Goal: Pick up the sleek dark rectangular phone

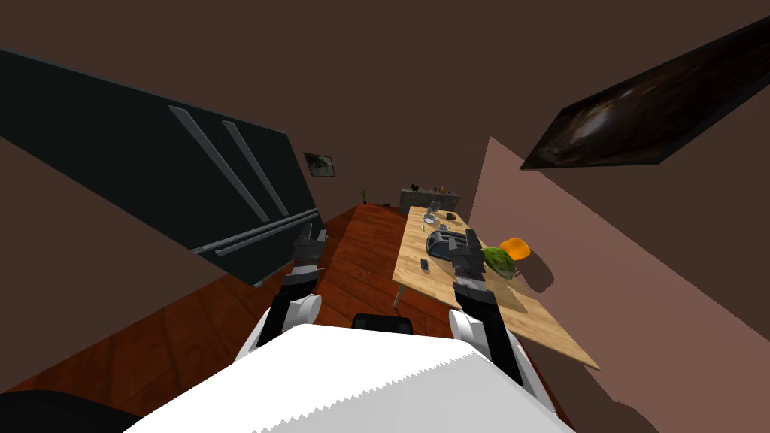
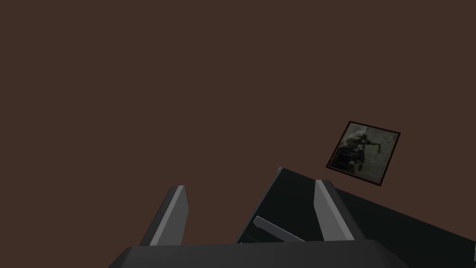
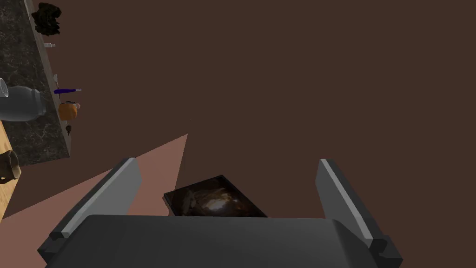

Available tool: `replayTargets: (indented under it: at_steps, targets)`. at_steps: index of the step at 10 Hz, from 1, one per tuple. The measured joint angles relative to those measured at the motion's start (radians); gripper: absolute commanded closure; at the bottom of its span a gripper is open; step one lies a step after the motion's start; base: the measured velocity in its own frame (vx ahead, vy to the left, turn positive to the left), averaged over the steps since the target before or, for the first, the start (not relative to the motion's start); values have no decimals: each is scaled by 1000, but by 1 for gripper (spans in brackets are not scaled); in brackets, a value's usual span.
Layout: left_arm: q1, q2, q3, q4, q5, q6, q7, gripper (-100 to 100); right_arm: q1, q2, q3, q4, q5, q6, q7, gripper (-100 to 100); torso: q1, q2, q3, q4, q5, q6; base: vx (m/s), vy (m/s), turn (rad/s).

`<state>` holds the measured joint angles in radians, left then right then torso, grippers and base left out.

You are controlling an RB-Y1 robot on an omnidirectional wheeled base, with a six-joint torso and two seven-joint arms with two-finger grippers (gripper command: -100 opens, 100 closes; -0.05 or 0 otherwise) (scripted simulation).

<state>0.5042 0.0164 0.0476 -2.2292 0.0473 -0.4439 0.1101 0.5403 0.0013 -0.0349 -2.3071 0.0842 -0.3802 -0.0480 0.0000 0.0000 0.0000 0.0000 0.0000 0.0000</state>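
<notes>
The phone point(image 1: 424, 264) is a small dark rectangle lying flat near the left edge of the wooden table point(image 1: 481, 301), ahead and to my right. My right gripper point(image 1: 471, 239) hangs above the table, to the right of the phone and a little beyond it, raised and pointing away; in the right wrist view the gripper point(image 3: 228, 161) is open with nothing between its fingers. My left gripper point(image 1: 309, 234) is held up over the wooden floor left of the table, and in its own view the gripper point(image 2: 250, 185) also stands open and empty.
On the table sit a dark grey boxy appliance point(image 1: 444, 242), a green lump point(image 1: 498, 260), an orange object point(image 1: 515, 247) and glassware point(image 1: 430, 214) at the far end. A grey cabinet point(image 1: 428, 197) stands beyond. A tall dark unit point(image 1: 188, 173) lines the left side.
</notes>
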Motion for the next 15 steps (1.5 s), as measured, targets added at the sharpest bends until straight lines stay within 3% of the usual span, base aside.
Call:
replayTargets:
  at_steps: [5, 7, 10, 11, 13, 15]
  targets:
    - [0, 0, 0, 0, 0, 0, 0, 0, 35, -102, -15, 51, -39, 17, -31, -100, 7, -2, -1, 0, 1, 0, 24, 90, -100]
    - [0, 0, 0, 0, 0, 0, 0, 0, 53, -157, -41, 105, -77, 34, -62, -100, 9, -3, -2, -1, 2, 0, 38, 164, -123]
    - [0, 0, 0, 0, 0, 0, 0, 0, 86, -240, -82, 177, -150, 93, -119, -100, 11, -3, -1, 0, 2, 0, 39, 176, -120]
    - [0, 0, 0, 0, 0, 0, 0, 0, 107, -253, -84, 202, -170, 113, -130, -100, 12, -4, -2, -1, 3, 0, 62, 129, -65]
    - [0, 0, 0, 0, 0, 0, 0, 0, 109, -275, -93, 264, -198, 131, -145, -100, 7, -5, -3, -1, 2, 0, 46, 93, -54]
    - [0, 0, 0, 0, 0, 0, 0, 0, 112, -297, -108, 288, -227, 175, -162, -100, 6, -4, -2, -1, 1, 0, 44, 128, -83]
